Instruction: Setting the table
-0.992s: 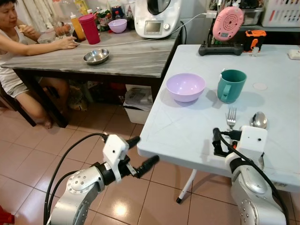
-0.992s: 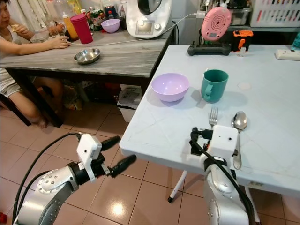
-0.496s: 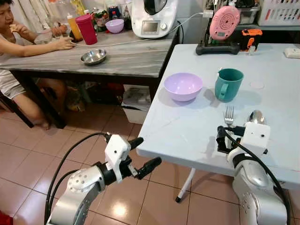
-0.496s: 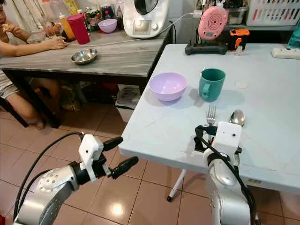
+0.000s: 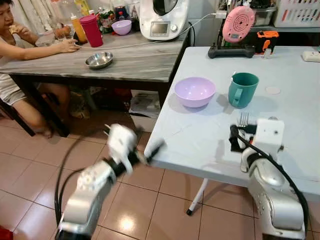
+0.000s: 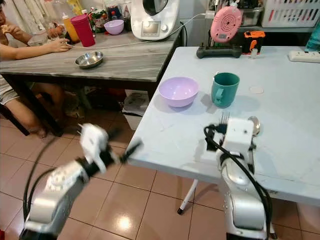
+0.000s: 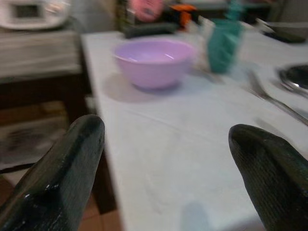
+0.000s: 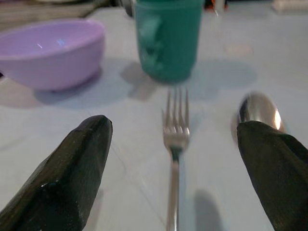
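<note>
Right end effector: my right end effector (image 8: 175, 159) hangs low over the pale counter (image 5: 200, 135), fingers spread wide and holding nothing, the fork's handle running between them.
Fork: the fork (image 8: 175, 130) lies flat with its tines toward the mug at 12 o'clock; I judge I am lined up along it so that closing would catch the handle.
Spoon: the spoon (image 8: 260, 111) lies just beside the fork at its 3 o'clock, bowl up, close to my right finger, so a careless close could nudge it.
Mug: the teal mug (image 5: 242, 90) stands upright at 12 o'clock from the cutlery, handle turned toward me.
Bowl: the lilac bowl (image 5: 195, 91) sits upright at the mug's 9 o'clock, near the counter's left edge.
Left end effector: my left end effector (image 7: 168, 173) is at the counter's near left corner, blurred in the head views, fingers wide apart and empty, aimed across the top at the bowl.
Progress: with 4 pieces already grouped, the setting looks nearly laid; I judge only tidying of the cutlery remains.
Beyond: a person (image 5: 20, 50) sits at the grey wooden counter (image 5: 130, 60) at 10 o'clock, well apart from my work.
</note>
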`<state>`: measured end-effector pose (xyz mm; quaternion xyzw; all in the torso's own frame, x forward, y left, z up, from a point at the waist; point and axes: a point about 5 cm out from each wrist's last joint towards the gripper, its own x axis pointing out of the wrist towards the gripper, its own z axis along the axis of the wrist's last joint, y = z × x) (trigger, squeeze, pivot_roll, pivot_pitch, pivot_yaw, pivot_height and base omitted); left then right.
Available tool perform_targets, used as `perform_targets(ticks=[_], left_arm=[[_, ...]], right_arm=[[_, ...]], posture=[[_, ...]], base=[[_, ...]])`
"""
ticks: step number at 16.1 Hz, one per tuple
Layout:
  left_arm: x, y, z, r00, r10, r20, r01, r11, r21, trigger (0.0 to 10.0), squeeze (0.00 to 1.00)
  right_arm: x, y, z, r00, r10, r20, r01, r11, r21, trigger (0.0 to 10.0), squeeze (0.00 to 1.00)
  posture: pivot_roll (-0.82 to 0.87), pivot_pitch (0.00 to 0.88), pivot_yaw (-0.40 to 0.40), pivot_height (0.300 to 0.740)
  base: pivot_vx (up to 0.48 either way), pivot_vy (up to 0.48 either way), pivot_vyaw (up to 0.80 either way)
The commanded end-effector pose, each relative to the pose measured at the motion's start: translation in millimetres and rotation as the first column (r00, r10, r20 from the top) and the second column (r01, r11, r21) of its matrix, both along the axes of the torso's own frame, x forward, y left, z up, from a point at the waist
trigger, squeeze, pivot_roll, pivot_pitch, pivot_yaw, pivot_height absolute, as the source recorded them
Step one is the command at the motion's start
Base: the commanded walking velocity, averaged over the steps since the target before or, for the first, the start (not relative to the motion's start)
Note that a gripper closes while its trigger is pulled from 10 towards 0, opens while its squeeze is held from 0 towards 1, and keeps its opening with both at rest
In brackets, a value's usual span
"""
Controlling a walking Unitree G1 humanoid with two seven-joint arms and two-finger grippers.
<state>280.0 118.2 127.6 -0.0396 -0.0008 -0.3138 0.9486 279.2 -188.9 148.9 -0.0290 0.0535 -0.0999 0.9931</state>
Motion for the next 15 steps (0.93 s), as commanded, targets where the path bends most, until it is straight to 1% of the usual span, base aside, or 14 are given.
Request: perform_targets(ticks=[1, 2, 3, 4, 5, 7, 8, 9, 11, 14, 15], left_arm=[[3.3, 10.9, -3, 0.997, 0.067, -0.024, -0.067, 0.998, -0.005, 10.0, 0.0], [6.1, 11.5, -2, 0.996, 0.087, -0.03, -0.087, 0.996, -0.023, 10.0, 0.0], [11.2, 7.3, 2, 0.994, 0.104, -0.026, -0.106, 0.993, -0.049, 10.0, 0.0], [12.6, 4.0, 3, 0.994, 0.105, -0.021, -0.106, 0.992, -0.061, 10.0, 0.0], [13.0, 2.6, 3, 0.994, 0.106, -0.018, -0.107, 0.992, -0.065, 10.0, 0.0], [12.4, -4.2, 7, 0.996, 0.094, -0.009, -0.095, 0.991, -0.099, 10.0, 0.0], [11.5, -5.7, 8, 0.996, 0.086, -0.007, -0.087, 0.99, -0.111, 10.0, 0.0], [10.1, -6.3, 9, 0.997, 0.079, -0.005, -0.079, 0.989, -0.122, 10.0, 0.0], [7.6, -3.3, 7, 0.997, 0.077, -0.007, -0.077, 0.99, -0.118, 10.0, 0.0], [8.4, -3.7, 5, 0.997, 0.07, -0.013, -0.071, 0.991, -0.114, 10.0, 0.0], [8.4, -4.1, 5, 0.998, 0.067, -0.013, -0.068, 0.991, -0.114, 10.0, 0.0]], right_arm=[[3.2, 6.2, 2, 1.0, 0.029, 0.013, -0.028, 0.999, -0.025, 10.0, 0.0], [6.4, 8.9, 5, 0.998, 0.05, 0.026, -0.048, 0.997, -0.065, 10.0, 0.0], [17.9, 13.3, 15, 0.995, 0.08, 0.06, -0.073, 0.992, -0.102, 10.0, 0.0], [22.3, 14.1, 20, 0.993, 0.089, 0.074, -0.08, 0.99, -0.119, 10.0, 0.0], [23.6, 14.2, 21, 0.993, 0.09, 0.08, -0.08, 0.989, -0.126, 10.0, 0.0], [26.6, 14.0, 27, 0.989, 0.098, 0.109, -0.082, 0.987, -0.137, 10.0, 0.0], [26.1, 14.2, 27, 0.989, 0.098, 0.113, -0.083, 0.987, -0.136, 10.0, 0.0], [24.1, 14.4, 25, 0.989, 0.098, 0.111, -0.084, 0.988, -0.126, 10.0, 0.0], [16.9, 13.6, 18, 0.99, 0.092, 0.106, -0.081, 0.991, -0.11, 10.0, 0.0], [13.4, 13.0, 15, 0.992, 0.086, 0.093, -0.077, 0.992, -0.097, 10.0, 0.0], [13.3, 13.1, 14, 0.992, 0.086, 0.093, -0.077, 0.992, -0.097, 10.0, 0.0]], posture=[[-0.27, 0.05, 0.12, 0.74], [-0.27, 0.054, 0.123, 0.74], [-0.27, 0.058, 0.124, 0.74], [-0.26, 0.059, 0.124, 0.74], [-0.26, 0.059, 0.124, 0.74], [-0.25, 0.063, 0.119, 0.74], [-0.25, 0.062, 0.118, 0.74], [-0.25, 0.064, 0.119, 0.74], [-0.25, 0.064, 0.117, 0.74], [-0.26, 0.064, 0.121, 0.74], [-0.26, 0.063, 0.122, 0.74]], base=[[0.0, 0.0, 0.0], [0.0, 0.0, 0.0], [0.0, 0.0, 0.0], [0.0, 0.0, 0.0], [0.0, 0.0, 0.0], [0.0, 0.0, 0.68], [0.0, 0.0, 0.64], [0.319, 0.0, 0.0], [0.427, 0.0, 0.0], [0.437, 0.0, 0.0], [0.435, 0.0, -0.52]])
